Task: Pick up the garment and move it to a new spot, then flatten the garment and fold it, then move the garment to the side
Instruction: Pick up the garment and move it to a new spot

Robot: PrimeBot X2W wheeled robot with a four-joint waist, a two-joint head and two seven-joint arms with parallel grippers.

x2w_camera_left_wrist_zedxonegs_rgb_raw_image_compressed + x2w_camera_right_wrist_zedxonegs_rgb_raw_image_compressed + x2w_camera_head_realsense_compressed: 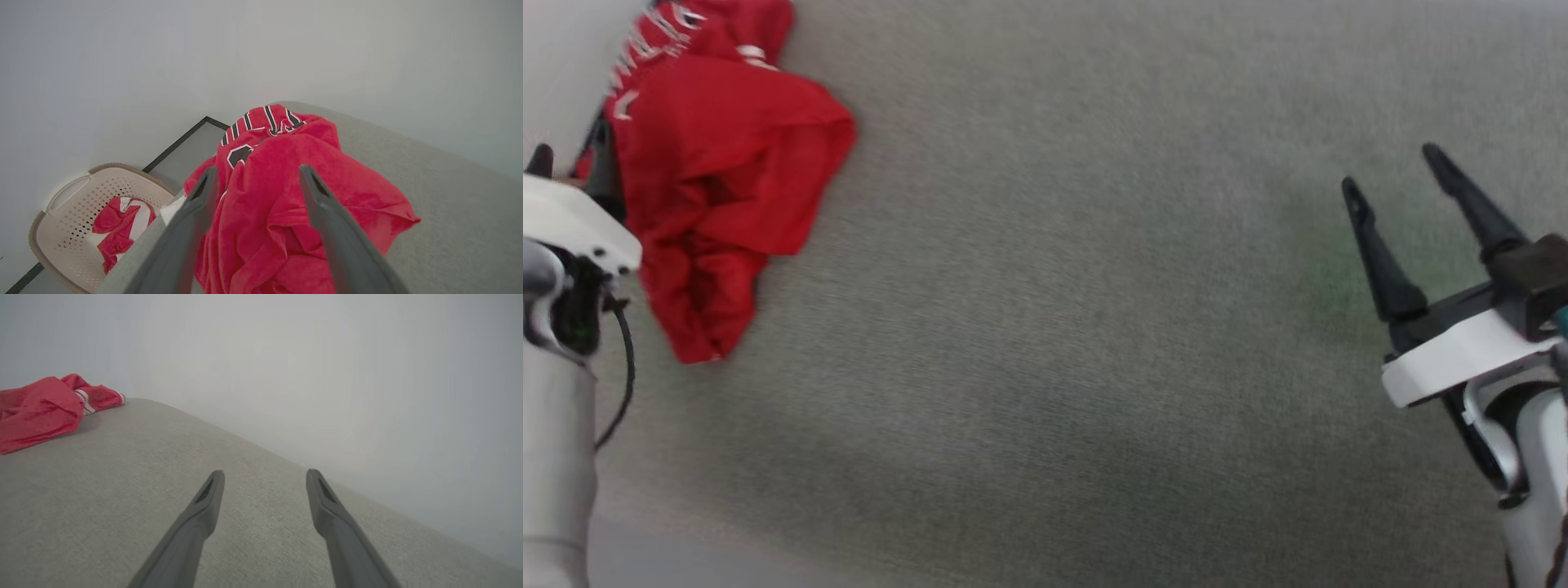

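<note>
You see a red jersey (265,204) with black-and-white print, a grey surface (1094,327), and a beige perforated basket (61,228).

A grey fabric surface (1094,327) meets a plain pale wall (327,355), a beige basket (65,228) beside it.

Soft, even light all round, moderately bright. The head view is smeared by motion blur: the garment (727,163) has fuzzy edges, and a dim shadow band lies across the near surface (1045,327). Both wrist views are sharper. Wide-angle bending curves the surface's far edge there, and the garment casts a faint shadow at its right.
</note>
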